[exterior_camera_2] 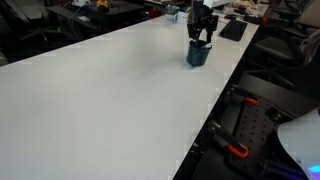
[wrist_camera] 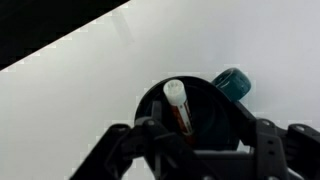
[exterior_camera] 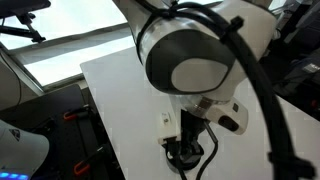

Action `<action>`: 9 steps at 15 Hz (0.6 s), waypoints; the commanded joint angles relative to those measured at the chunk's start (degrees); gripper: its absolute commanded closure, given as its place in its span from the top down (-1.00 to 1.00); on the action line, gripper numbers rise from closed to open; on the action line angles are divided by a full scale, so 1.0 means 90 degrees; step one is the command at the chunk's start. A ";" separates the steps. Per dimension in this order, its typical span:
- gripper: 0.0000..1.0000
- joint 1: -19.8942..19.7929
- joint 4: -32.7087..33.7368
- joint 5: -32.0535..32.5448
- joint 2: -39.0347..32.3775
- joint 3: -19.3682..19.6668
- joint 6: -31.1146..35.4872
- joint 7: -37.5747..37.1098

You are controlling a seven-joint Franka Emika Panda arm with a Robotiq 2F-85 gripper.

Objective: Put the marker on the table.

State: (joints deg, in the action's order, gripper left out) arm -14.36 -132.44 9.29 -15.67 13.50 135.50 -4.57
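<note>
The marker (wrist_camera: 176,103), whitish at the top with a red body, stands tilted inside the dark round cup (wrist_camera: 215,110). The cup's teal handle (wrist_camera: 233,82) sticks out at the back. My gripper (wrist_camera: 203,130) hangs right over the cup, open, its fingers spread to either side of the marker without touching it. In an exterior view the gripper (exterior_camera_2: 203,28) is just above the cup (exterior_camera_2: 198,55) near the far edge of the white table (exterior_camera_2: 110,100). In the exterior view on the arm's side, the arm hides most of the cup (exterior_camera: 183,152) and the marker.
A dark flat pad (exterior_camera_2: 233,30) lies on the table beyond the cup. The table edge (exterior_camera_2: 225,95) runs close to the cup, with black and orange equipment (exterior_camera_2: 240,130) below it. Chairs and desks stand behind.
</note>
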 commanded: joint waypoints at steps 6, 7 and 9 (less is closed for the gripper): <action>0.41 -0.0060 -0.0022 -0.0219 0.0132 0.0060 -0.0022 0.0201; 0.39 -0.0071 -0.0027 -0.0240 0.0137 0.0062 -0.0018 0.0206; 0.33 -0.0102 -0.0044 -0.0313 0.0149 0.0068 -0.0002 0.0222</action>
State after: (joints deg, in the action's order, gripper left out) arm -14.90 -132.42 8.26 -15.67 13.52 135.50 -4.57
